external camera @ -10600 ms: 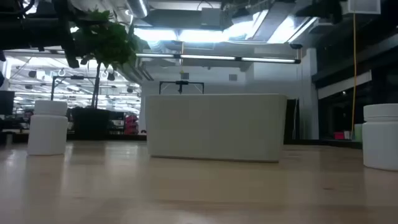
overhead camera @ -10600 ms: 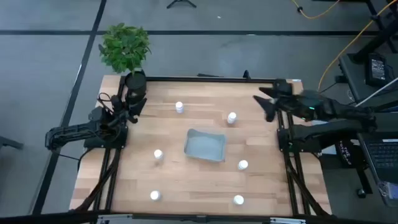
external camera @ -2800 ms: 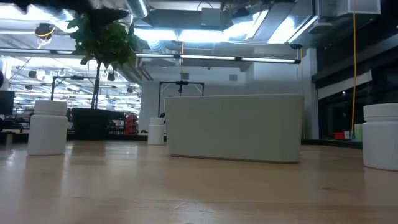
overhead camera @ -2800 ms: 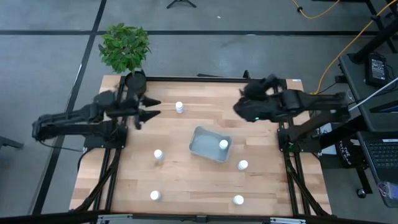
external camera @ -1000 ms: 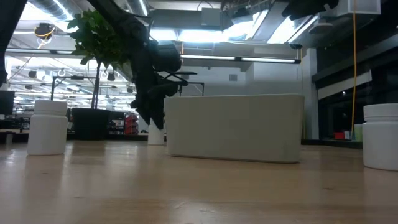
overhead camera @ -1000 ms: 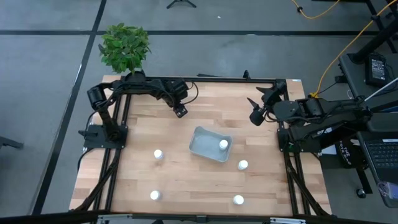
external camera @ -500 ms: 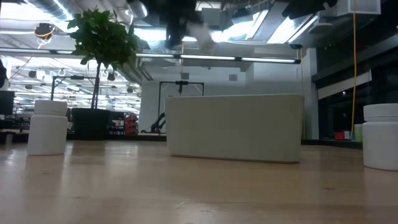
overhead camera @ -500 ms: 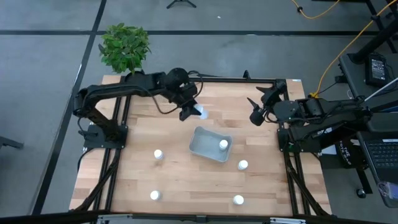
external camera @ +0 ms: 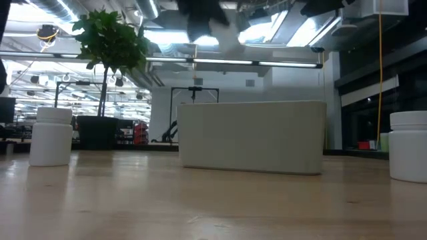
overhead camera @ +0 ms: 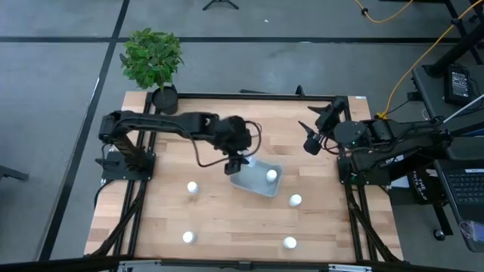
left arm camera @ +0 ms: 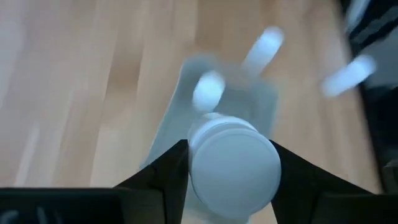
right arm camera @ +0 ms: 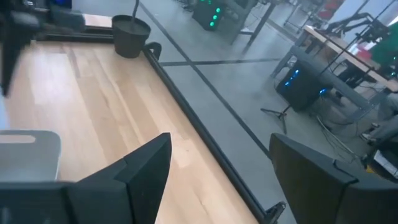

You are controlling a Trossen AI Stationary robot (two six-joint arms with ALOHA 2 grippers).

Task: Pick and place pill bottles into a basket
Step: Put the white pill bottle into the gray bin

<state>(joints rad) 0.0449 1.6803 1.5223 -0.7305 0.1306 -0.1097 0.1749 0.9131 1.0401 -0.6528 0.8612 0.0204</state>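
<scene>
Your left claw [left arm camera: 227,186] is clenched on a pill bottle [left arm camera: 233,167], both fingers pressed to the sides of its body just under the round cap, and it hangs over the 11 o'clock edge of the basket [overhead camera: 249,181], which sits near the middle of the table [overhead camera: 212,219]. In the high view the left claw [overhead camera: 235,162] partly covers that bottle, so the wrist picture shows the grip best.

One bottle already stands inside the basket [overhead camera: 271,175], toward its 3 o'clock side. Four more wait on the wood: one at 9 o'clock of the basket [overhead camera: 193,187], one at 4 o'clock just beside it [overhead camera: 295,200], one toward 7 o'clock near the front edge [overhead camera: 187,237], and one at 5 o'clock near the front edge [overhead camera: 290,242].

Judging by their look, these bottles are light, rigid and smooth-walled, so they will probably slip or tip rather than crush. Take each across the body just below the cap, as you have this one; the cap's wider rim gives the fingers a ledge. The basket looks like thin, light plastic, so a nudge may slide it. Lower before letting go, since a dropped bottle could bounce out over the low wall or knock the one inside.

Your right claw [overhead camera: 316,130] waits released and empty at the table's 2 o'clock corner.
</scene>
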